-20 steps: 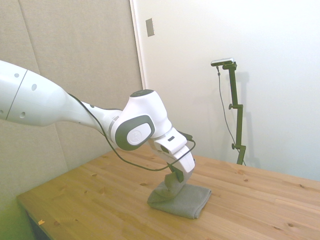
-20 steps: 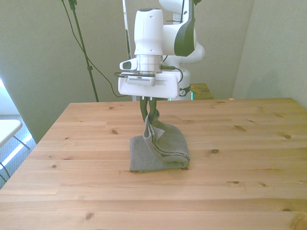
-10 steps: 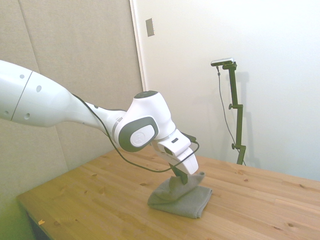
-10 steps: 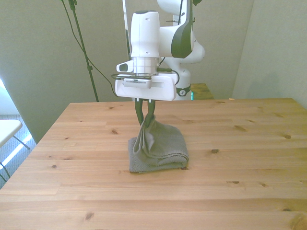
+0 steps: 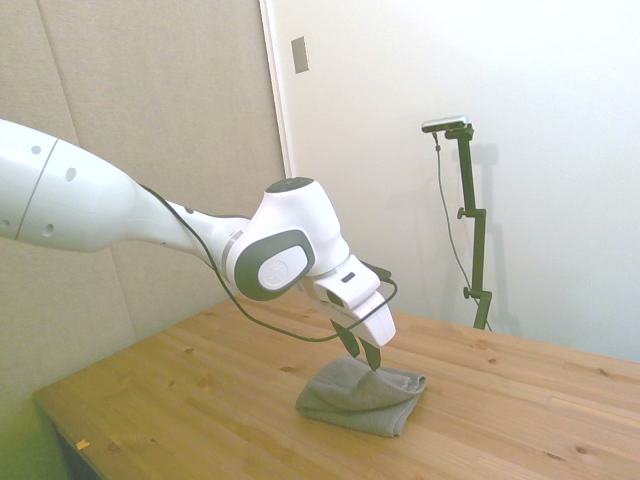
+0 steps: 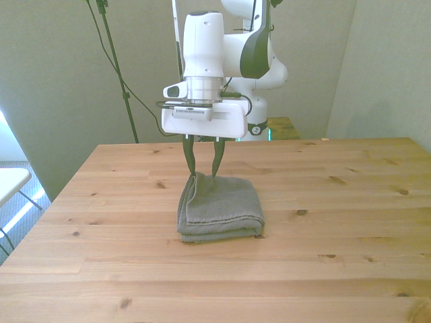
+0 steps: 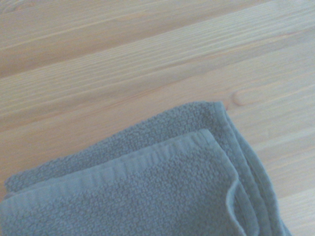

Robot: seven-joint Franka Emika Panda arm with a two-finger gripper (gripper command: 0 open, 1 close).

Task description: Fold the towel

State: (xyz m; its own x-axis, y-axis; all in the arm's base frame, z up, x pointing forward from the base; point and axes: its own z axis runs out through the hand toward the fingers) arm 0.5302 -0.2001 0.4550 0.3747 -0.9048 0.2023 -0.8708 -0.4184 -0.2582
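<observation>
— What is the gripper doing?
— Its fingers are spread apart and hold nothing; the tips hang just above the towel's far edge.
— And the towel?
— Directly beneath the gripper, lying folded in layers on the wooden table, reaching from under the fingertips toward the camera in the front view. The wrist view shows a stacked corner with hemmed edges.
</observation>
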